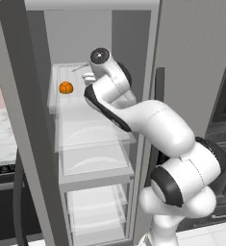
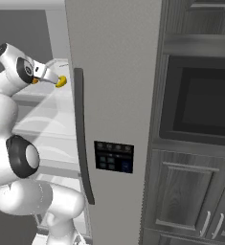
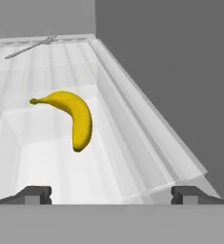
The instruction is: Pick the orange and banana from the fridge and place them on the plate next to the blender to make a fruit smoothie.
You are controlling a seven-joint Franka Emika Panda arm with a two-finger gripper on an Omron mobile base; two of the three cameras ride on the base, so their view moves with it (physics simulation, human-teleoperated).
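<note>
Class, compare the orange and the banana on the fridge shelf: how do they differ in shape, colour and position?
The orange is round; the banana is long and curved. The orange is bright orange, the banana yellow with dark tips. The banana lies just ahead of the open gripper; the orange sits off to its side. Both rest on the same clear fridge shelf.

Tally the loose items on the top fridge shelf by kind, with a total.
orange: 1
banana: 1
fork: 1
Total: 3
</note>
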